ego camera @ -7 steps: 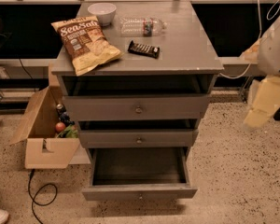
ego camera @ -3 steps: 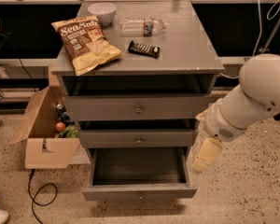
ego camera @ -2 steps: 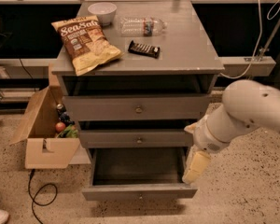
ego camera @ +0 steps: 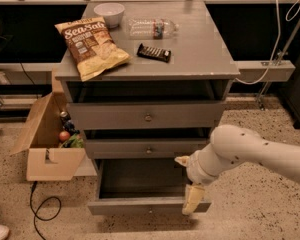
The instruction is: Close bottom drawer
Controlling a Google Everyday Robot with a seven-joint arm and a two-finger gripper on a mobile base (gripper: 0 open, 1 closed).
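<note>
- Camera view: grey cabinet on speckled floor, against a dark shelf wall with a metal rail.
- On top: chip bag at front left, bowl behind it, bottle lying at the back, dark bar near the middle.
- Left of the cabinet: open cardboard box with cans and fruit inside; black cable looping on the floor in front of it.
- Bottom drawer lowest of three, pulled well out; shallow grey front, deep plain grey inside, nothing seen in it.
- Top drawer and middle drawer slightly out, each with a round centre knob.
- White arm entering from the right, low, across the cabinet's right side.
- Gripper pointing down at the right end of the bottom drawer's front; open.
- Open floor in front and to the right; box just beside the left side.
</note>
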